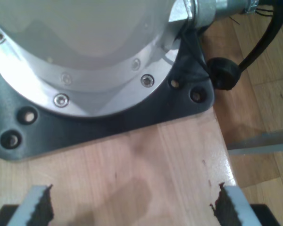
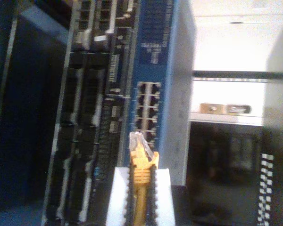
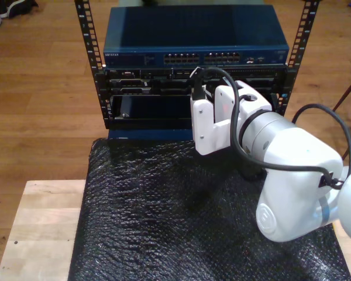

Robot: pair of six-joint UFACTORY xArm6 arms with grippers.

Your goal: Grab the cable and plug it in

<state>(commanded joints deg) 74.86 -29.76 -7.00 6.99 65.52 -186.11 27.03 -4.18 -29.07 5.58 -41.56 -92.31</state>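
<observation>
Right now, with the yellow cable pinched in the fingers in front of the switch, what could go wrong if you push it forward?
1. The plug sits tilted and short of the ports, so it may hit the blue switch face instead of entering.
2. My second gripper holds the cable just behind the plug; a hard push could make it slip or bend.
3. The ports are close together, so it could land in a neighbouring one.
</observation>
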